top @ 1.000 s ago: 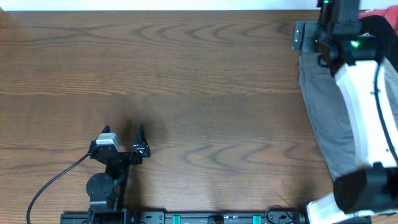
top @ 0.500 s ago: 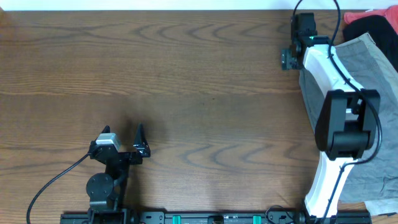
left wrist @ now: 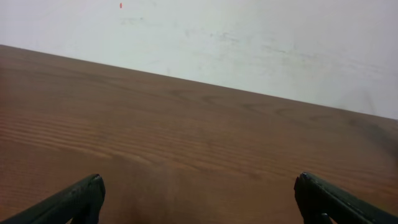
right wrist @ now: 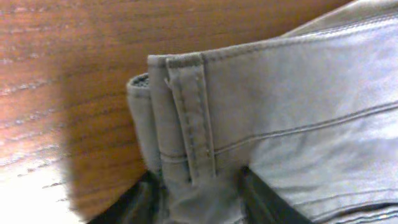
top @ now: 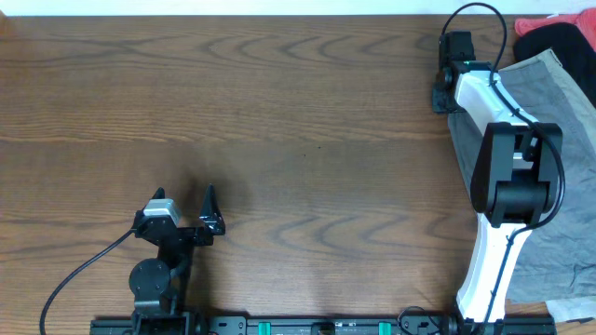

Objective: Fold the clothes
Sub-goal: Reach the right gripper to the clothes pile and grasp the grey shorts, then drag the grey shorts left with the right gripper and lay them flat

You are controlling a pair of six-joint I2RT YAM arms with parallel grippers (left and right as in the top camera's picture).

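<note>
1. Grey shorts [top: 570, 102] lie spread at the far right edge of the table [top: 279, 112], partly under the right arm. Their far left waistband corner is at the right hand [top: 441, 95].
2. They look like woven cotton: light, limp, not slippery, and with nothing to break. I'd expect the legs to sag and trail once lifted.
3. The waistband [right wrist: 280, 68] is doubled and stitched, with a belt loop [right wrist: 189, 118] on it. That makes it the firmest place to take hold, better than the loose leg cloth.
4. From the wrist view, the right hand [right wrist: 199, 199] has a dark finger on either side of the band just below the loop, and cloth fills the gap. I take it as pinched narrow on that corner.
5. The left hand [top: 200, 221] sits low at the front left, fingers spread wide and holding nothing, well apart from the shorts.
6. The arm covers the middle of the shorts and the frame cuts off their right side, so pockets and hems can't be made out.
7. A black garment [top: 559, 39] and a red garment [top: 549, 20] show only in part at the top right corner.
</note>
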